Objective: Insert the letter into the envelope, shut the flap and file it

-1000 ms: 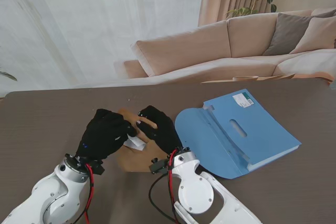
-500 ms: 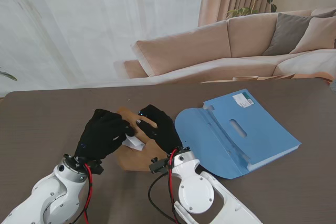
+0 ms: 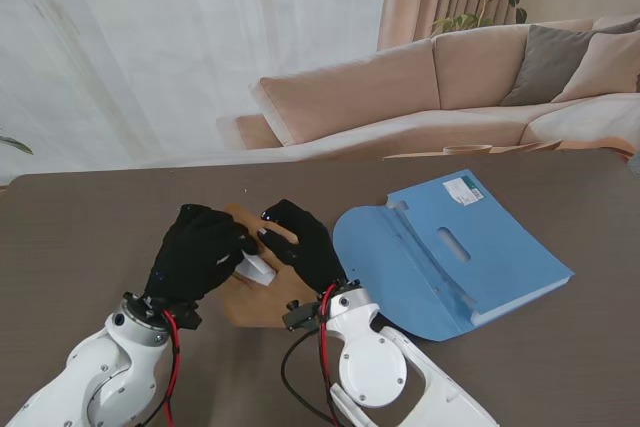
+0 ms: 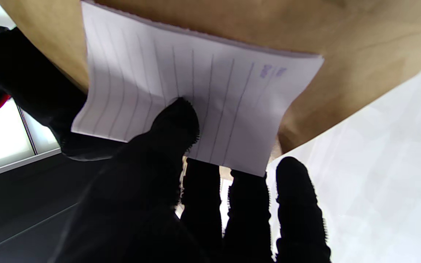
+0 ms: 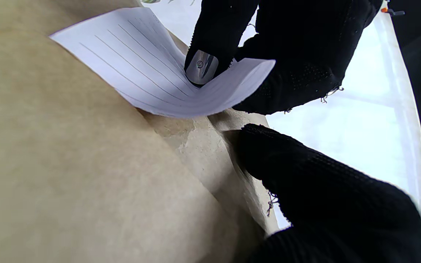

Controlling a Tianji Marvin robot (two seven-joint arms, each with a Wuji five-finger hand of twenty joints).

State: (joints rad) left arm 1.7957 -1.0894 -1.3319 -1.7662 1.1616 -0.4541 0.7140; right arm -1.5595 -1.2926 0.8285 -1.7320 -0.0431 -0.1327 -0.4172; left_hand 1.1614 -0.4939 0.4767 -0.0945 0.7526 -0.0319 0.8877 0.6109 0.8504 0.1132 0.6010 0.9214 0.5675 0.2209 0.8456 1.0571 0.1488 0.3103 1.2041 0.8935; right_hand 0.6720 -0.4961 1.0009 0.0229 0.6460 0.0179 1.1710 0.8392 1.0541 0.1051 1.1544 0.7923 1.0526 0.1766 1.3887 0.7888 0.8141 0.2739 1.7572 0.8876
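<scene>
pinching letter (image 4: 196, 84): left hand (image 3: 197, 252); right hand (image 3: 300, 242) grips envelope (image 3: 262, 299), mouth hidden by both.

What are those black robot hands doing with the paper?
The left hand pinches a lined white letter and is feeding it into a brown envelope. The right hand holds the envelope at its opening. Part of the letter sticks out, so it is not all the way in yet. A blue file folder lies open on the table to the right, waiting for the envelope.
</scene>
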